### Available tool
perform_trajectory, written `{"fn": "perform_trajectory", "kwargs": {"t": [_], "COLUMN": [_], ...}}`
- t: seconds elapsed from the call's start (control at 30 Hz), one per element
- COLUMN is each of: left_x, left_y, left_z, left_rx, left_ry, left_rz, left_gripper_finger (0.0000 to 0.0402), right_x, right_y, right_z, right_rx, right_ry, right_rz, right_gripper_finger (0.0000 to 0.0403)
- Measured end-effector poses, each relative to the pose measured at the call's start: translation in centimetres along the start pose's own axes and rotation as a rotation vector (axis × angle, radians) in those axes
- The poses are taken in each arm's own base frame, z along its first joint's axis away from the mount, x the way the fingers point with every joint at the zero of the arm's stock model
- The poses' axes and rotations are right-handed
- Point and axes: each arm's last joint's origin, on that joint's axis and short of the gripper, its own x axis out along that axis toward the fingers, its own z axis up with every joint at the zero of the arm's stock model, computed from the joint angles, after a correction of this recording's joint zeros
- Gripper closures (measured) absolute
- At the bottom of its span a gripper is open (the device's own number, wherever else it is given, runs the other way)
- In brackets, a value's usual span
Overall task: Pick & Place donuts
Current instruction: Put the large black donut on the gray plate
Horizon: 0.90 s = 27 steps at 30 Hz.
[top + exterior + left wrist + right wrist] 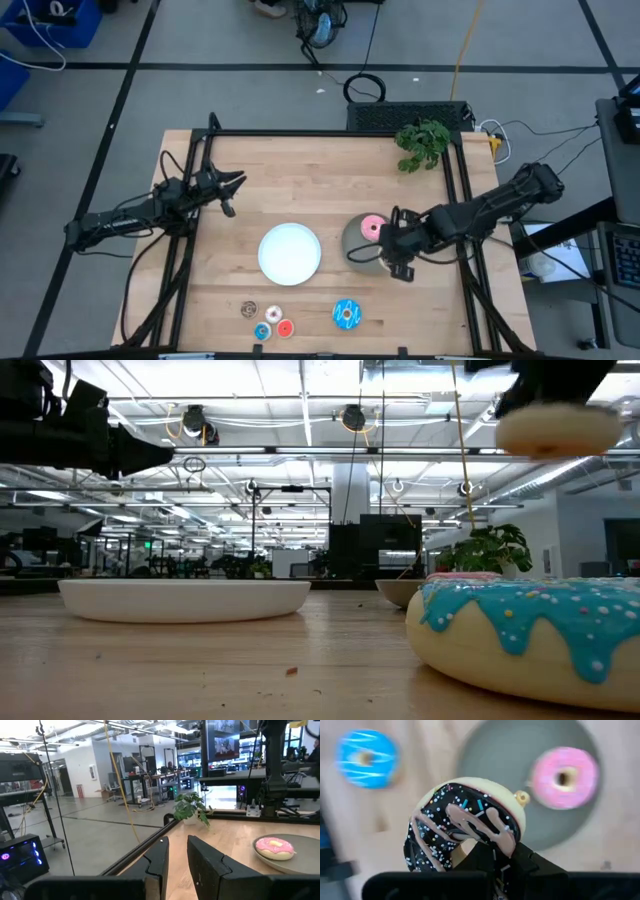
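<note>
My right gripper point(385, 248) hovers over the near edge of the grey plate point(352, 240), shut on the dark brown drizzled donut point(470, 827). The low view shows that donut's pale underside point(558, 430) high above the table. The pink donut point(372, 227) lies flat on the grey plate. Flat on the wood near the front edge lie the blue sprinkled donut point(347, 315) and several mini donuts point(268, 320). My left gripper point(232, 188) waits above the table's left side, open by a narrow gap, touching nothing. My right gripper pinches the dark brown donut by the part of its ring nearest the wrist point(492, 851), between the two fingers. The fingers slant down from the table's right side. The donut is lifted clear and tilted, its drizzled top facing the wrist camera, over the grey plate's edge point(485, 750).
A round white plate point(290, 252) sits at the table's middle, left of the grey plate. A small green plant point(422, 143) stands at the far right corner. Black frame rails point(300, 133) run along the table's far, left and right edges.
</note>
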Motion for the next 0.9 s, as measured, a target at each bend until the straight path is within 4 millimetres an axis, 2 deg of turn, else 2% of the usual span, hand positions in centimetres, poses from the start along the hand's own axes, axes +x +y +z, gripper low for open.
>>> {"fn": "perform_trajectory", "kwargs": {"t": [0.2, 0.37, 0.5, 0.7, 0.9], "left_x": [0.0, 0.0, 0.0, 0.0, 0.0], "left_y": [0.0, 0.0, 0.0, 0.0, 0.0], "left_z": [0.0, 0.0, 0.0, 0.0, 0.0], "left_rx": [0.004, 0.005, 0.006, 0.006, 0.006], "left_ry": [0.0, 0.0, -0.001, -0.001, -0.001], "left_rz": [0.0, 0.0, 0.0, 0.001, 0.001], "left_gripper_finger": [0.0325, 0.0325, 0.0325, 0.0325, 0.0325], "right_x": [4.4, 8.2, 10.4, 12.2, 12.2], "right_y": [-1.3, -2.5, -3.6, -4.5, -4.5], "right_z": [0.6, 0.1, -0.4, -0.4, -0.4], "right_rx": [-0.015, -0.006, 0.0, 0.008, -0.007], "right_ry": [0.117, 0.195, 0.216, 0.196, 0.207], "right_rz": [-0.1, -0.061, -0.078, -0.068, -0.019], "right_gripper_finger": [0.0393, 0.0393, 0.0393, 0.0393, 0.0366]}}
